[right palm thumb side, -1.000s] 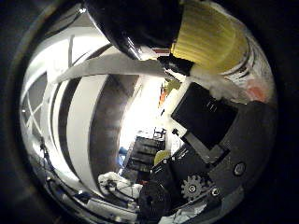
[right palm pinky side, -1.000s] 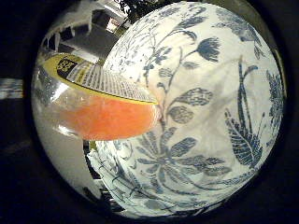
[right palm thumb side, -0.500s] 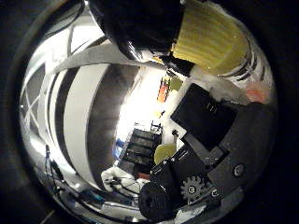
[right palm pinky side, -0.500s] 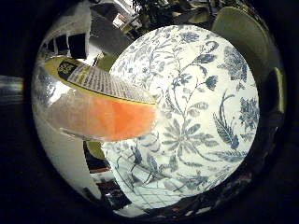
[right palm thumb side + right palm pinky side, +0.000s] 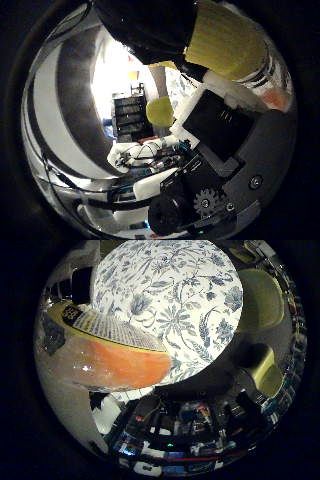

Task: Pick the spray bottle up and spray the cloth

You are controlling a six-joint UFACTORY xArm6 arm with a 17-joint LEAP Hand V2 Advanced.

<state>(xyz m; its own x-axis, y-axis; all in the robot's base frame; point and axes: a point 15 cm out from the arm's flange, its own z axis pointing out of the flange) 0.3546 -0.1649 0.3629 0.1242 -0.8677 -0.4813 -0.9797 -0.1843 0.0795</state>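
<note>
The spray bottle [image 5: 110,360] lies right against my palm in the right little finger side palm view: clear, with orange liquid and a yellow label. In the right thumb side palm view its yellow upper part [image 5: 230,40] and a black top [image 5: 150,25] show. My right hand [image 5: 230,140] is shut on the bottle, its black and white fingers curled beside the bottle. The cloth [image 5: 175,300], white with a blue flower pattern, covers a round table beyond the bottle, well away from the palm.
Yellow-green chairs [image 5: 262,300] stand beside the round table. A dark shelf unit [image 5: 130,110] and a yellow-green chair [image 5: 160,110] show in the room behind. Clutter lies along the floor [image 5: 190,425].
The whole picture has shifted: the cloth now looks smaller and farther from the palm, with more of the room in view. The bottle has stayed in the same place against the palm.
</note>
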